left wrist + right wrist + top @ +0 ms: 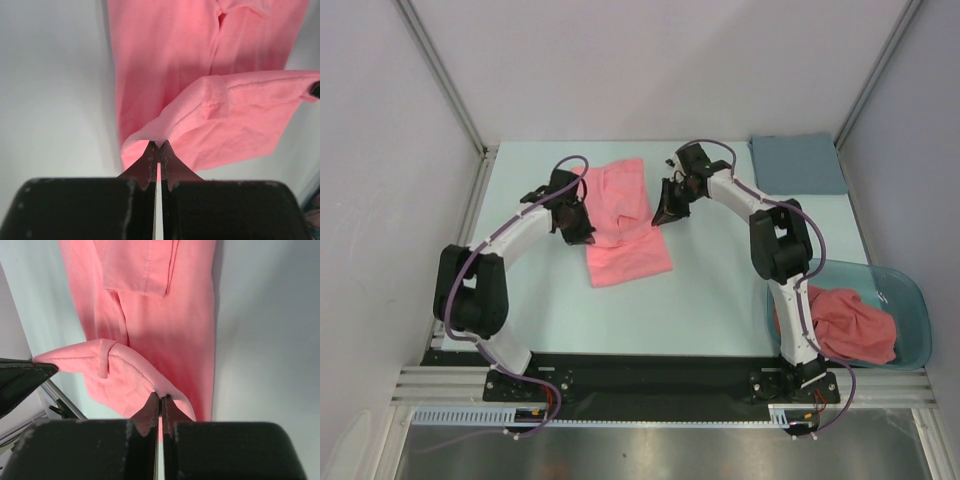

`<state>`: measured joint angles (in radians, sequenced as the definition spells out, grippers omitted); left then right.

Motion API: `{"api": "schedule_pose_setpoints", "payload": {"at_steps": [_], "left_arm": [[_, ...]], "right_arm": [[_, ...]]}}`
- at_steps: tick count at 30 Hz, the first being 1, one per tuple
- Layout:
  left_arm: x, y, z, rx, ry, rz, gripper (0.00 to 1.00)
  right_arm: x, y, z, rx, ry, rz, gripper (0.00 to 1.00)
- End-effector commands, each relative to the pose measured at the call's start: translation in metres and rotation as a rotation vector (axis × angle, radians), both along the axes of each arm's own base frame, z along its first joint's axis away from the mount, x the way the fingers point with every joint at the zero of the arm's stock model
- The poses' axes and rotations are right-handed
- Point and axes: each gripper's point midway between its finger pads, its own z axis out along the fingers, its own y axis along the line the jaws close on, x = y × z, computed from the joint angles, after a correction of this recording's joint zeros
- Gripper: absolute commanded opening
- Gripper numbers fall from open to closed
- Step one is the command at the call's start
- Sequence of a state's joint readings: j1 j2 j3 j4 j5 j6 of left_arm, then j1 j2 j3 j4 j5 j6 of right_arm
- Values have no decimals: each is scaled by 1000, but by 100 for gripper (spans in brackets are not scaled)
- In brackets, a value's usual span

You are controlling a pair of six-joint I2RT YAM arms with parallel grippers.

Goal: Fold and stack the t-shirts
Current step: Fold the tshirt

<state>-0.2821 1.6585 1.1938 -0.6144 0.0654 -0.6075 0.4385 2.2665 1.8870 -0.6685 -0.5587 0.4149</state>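
One salmon-pink t-shirt [625,215] lies partly folded in the middle of the table [720,300], a lifted edge pinched at each end by the closed left gripper [158,146] and right gripper [161,398]. More pink fabric [855,325] sits in the teal tub [917,300], well apart.

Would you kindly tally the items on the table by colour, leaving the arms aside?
Pink: 2, the t-shirt mid-table and a bundle in the tub, shirts inside uncountable
Grey-blue: 1, the cloth
Teal: 1, the tub
Total: 4
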Motion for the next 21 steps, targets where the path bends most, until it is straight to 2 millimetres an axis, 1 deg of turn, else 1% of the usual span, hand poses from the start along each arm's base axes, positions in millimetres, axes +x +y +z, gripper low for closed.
{"api": "schedule_pose_setpoints", "payload": {"at_steps": [1,2,5,9,11,12,13,14,15,16,17,19,21], "left_arm": [[16,4,13,-6,-39,-15,0],[17,5,11,-4,-34,-15,0],[17,7,9,-3,-28,-13,0],[24,5,0,-18,-10,-7,0],[26,3,-6,-28,4,-11,0],[27,3,-12,-26,17,-9,0],[28,3,-15,-25,25,-6,0],[29,3,-17,-27,29,-3,0],[31,4,-18,-26,28,6,0],[32,5,-18,-24,23,11,0],[34,9,-20,-22,22,21,0],[38,10,-19,-28,16,33,0],[43,13,-17,-30,7,42,0]], "right_arm": [[8,8,7,50,-3,18,0],[10,10,8,54,-10,19,0],[11,9,1,53,8,16,0],[14,6,-5,49,16,7,1],[17,4,-6,53,20,-1,4],[18,5,-6,53,22,-1,6],[19,3,-8,52,25,-4,10],[20,4,-12,50,32,-2,12],[23,4,-11,53,25,0,13],[24,4,-10,54,28,0,14],[25,5,-14,55,34,1,15],[30,8,-11,67,24,2,15],[33,8,-13,72,30,-3,15]]}}
